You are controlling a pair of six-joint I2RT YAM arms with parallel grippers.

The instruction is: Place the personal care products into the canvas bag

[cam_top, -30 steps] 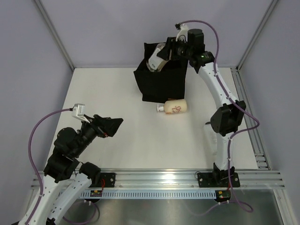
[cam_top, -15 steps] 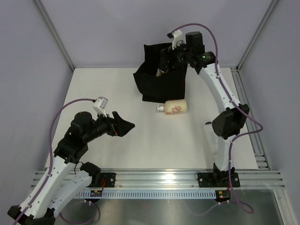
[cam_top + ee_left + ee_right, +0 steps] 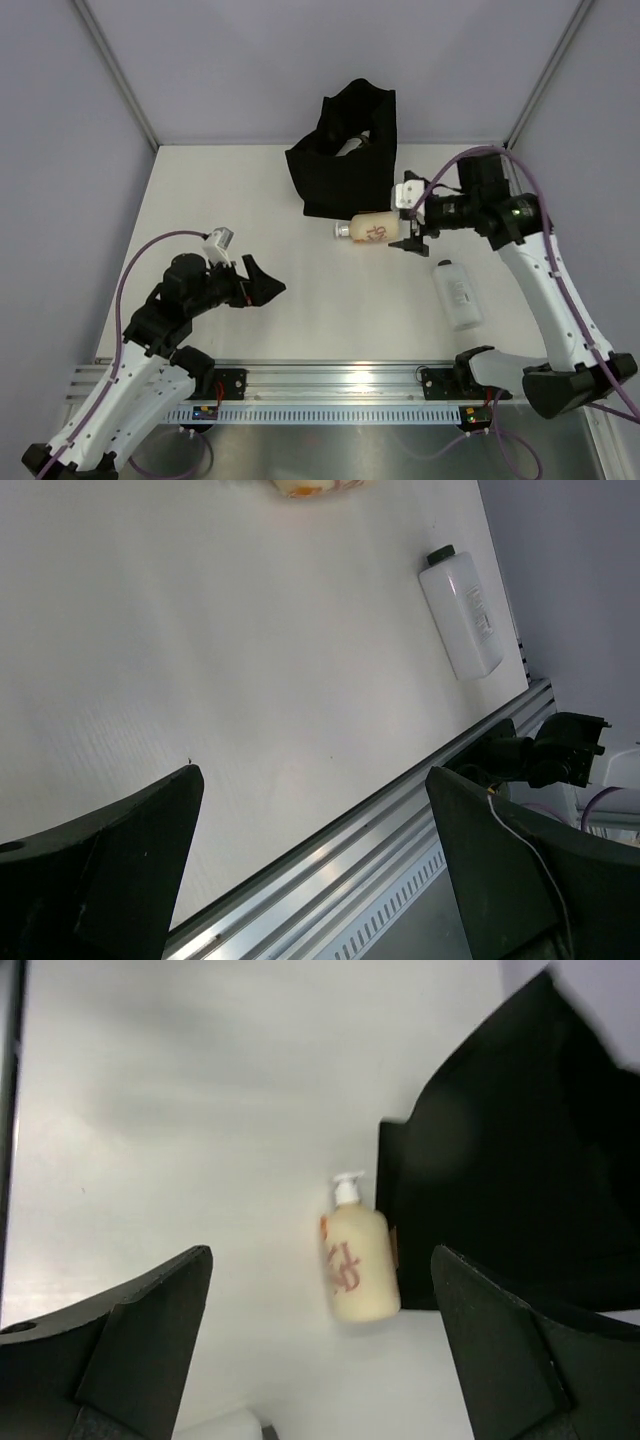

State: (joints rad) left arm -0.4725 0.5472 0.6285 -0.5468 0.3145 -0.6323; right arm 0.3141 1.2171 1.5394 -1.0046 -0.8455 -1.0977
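Right jaws spread, empty | left jaws likewise | cream pump bottle just ahead of right jaws, long axis along their reach, pump pointing away, beside canvas bag

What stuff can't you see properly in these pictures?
- Inside the black bag: in the top view its dark, floppy sides hide which bottles are in there.
- Cream pump bottle: in the left wrist view the top edge cuts off most of it.
- Flat white bottle: in the right wrist view the bottom edge cuts it off.
- Writing on the flat white bottle: too small to read in any view.
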